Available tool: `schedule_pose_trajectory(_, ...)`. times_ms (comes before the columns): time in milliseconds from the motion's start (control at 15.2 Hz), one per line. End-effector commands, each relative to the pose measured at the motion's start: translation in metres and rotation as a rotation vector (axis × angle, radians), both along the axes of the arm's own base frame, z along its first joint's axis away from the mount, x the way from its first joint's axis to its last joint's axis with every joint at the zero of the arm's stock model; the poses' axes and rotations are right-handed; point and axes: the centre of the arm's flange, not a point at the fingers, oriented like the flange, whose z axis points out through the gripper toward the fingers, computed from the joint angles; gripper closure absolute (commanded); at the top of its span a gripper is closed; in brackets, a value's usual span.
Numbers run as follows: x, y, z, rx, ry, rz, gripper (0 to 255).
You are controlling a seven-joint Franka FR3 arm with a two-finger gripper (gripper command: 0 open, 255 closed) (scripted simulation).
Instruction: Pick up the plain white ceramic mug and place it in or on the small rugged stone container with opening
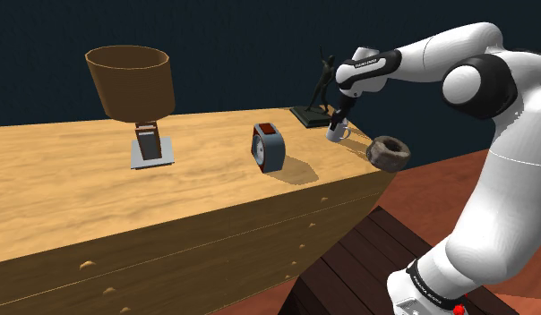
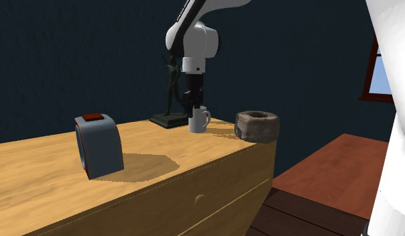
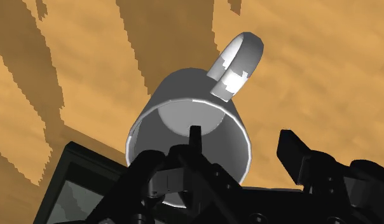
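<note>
Here we are at the wooden counter [image 2: 40, 164], and the gripper [image 2: 196, 108] is down over the white mug [image 2: 198, 123]. The mug stands upright on the counter, just beside the dark figurine's [image 2: 171, 86] base. Its handle is turned toward the stone container [image 2: 257, 131], which sits near it at the counter's corner. From the wrist view, the fingers are spread. One fingertip [image 3: 196, 135] dips inside the mug [image 3: 184, 95], and the other [image 3: 291, 145] hangs outside its wall. The wall runs between them, and there's daylight on both sides, so nothing is clasped. Off toward the second exterior view's left sits a blue-grey block [image 2: 99, 147] with a red top, well apart from the mug.
</note>
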Motion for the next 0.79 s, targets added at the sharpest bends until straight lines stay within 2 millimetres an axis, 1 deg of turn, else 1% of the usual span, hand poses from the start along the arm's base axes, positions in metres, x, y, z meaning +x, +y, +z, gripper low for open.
schedule_pose_trajectory(0, 0.0, 0.0, 0.0, 0.0, 0.0, 0.0, 255)
schedule_pose_trajectory(528, 0.0, 0.0, 0.0, 0.0, 0.0, 0.0, 255)
schedule_pose_trajectory(726, 0.0, 0.0, 0.016, 0.0, 0.0, 0.0, 255)
